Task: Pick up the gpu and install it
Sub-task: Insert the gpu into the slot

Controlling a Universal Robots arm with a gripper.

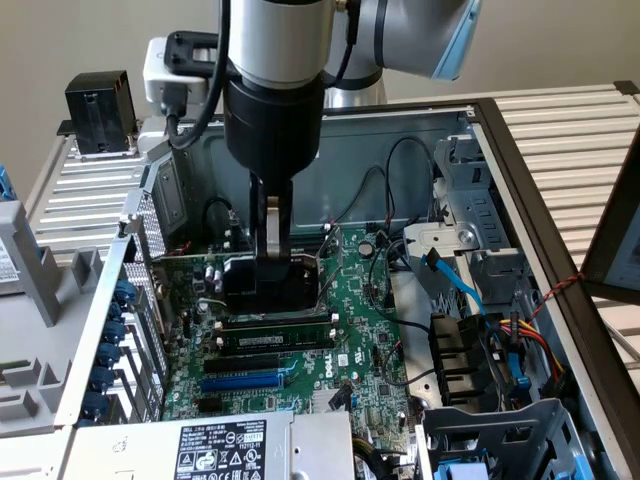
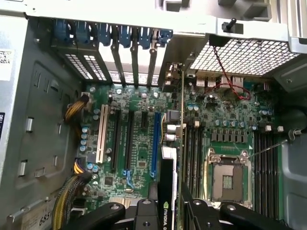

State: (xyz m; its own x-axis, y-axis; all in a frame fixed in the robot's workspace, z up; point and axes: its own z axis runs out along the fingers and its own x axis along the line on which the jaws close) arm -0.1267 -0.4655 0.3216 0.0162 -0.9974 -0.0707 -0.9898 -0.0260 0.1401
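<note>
**Exterior view:** I watch the arm [image 1: 272, 90] reach straight down into the open computer case [image 1: 420, 150], which lies on the slatted counter [image 1: 570, 120]. The end effector [image 1: 272, 262] pinches the gpu [image 1: 262, 290] by its black fan shroud. The card is over the middle of the large green motherboard [image 1: 350, 330]. From this camera it sits beyond the blue slot [image 1: 243, 382]. Whether its lower edge touches the board, I cannot tell. A labelled power supply [image 1: 220, 445] lies along the near edge of the case.

**Wrist view:** Looking down along the end effector [image 2: 169, 218], I see its black fingers [image 2: 144, 215] closed on either side of the gpu [image 2: 166, 191]. The card shows edge-on, with a green logo on its dark shroud. It runs lengthwise toward the row of rear slot covers [image 2: 129, 52] at the case wall. It lies between the blue slot [image 2: 155, 143] on one side and the narrow black slots [image 2: 194, 148] on the other. The bare processor socket [image 2: 228, 179] sits just beyond those black slots. Yellow and black cable bundles [image 2: 72, 187] lie along the board's left side.
</note>
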